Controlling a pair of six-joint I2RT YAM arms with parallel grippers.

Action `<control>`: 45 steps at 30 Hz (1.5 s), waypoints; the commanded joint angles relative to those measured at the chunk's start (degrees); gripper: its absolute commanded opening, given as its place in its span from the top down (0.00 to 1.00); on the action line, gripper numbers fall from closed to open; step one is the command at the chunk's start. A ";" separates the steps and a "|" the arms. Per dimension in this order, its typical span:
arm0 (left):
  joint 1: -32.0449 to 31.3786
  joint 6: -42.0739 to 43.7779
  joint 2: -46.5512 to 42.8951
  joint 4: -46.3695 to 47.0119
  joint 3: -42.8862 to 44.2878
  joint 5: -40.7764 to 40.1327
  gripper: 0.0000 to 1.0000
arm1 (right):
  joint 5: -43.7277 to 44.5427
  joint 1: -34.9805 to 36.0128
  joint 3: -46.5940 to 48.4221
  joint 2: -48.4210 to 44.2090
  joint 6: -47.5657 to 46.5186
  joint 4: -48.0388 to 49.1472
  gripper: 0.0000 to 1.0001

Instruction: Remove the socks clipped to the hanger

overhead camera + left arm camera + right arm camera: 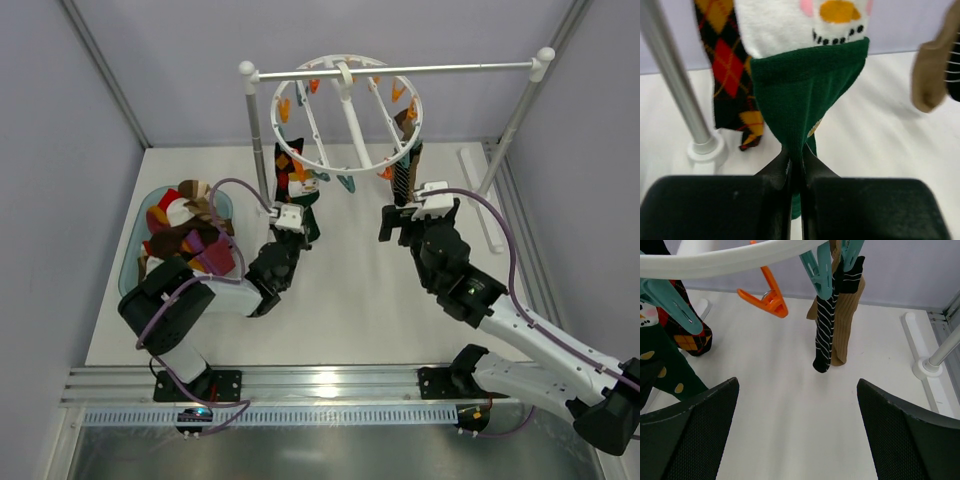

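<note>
Left gripper [796,162] pinched tight on green sock [805,90] | right gripper [797,390] wide, empty | striped sock [826,325] at 4 o'clock

The socks [800,100] are matt knitted cloth, the hanger [740,256] smooth plastic.

We saw the round white hanger [356,130], rimmed with orange and teal clips, carrying a red-and-orange diamond sock [727,75] beside a dark green snowman-topped sock [805,100] pinched low by the left gripper [796,157], and, across the ring, a black-and-white striped sock [824,330] touching a brown sock [850,315].
</note>
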 commanded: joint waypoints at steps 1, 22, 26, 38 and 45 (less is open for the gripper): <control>-3.97 4.20 -2.39 8.65 -0.74 -1.80 1.00 | -0.58 1.55 1.85 -0.77 0.70 1.12 0.00; -26.29 20.11 0.05 18.93 -1.80 -11.03 1.00 | 11.54 16.15 11.32 8.54 -6.59 3.94 0.00; -27.61 25.12 5.15 21.39 2.67 -11.73 1.00 | 14.88 18.08 17.21 12.40 -8.35 1.05 0.00; -29.81 29.43 8.95 21.48 6.64 -7.43 1.00 | 22.27 19.40 36.11 25.49 -5.19 -15.99 0.01; -31.66 33.48 8.25 21.39 6.91 -7.16 1.00 | 24.91 20.37 44.20 33.48 -1.76 -25.24 0.05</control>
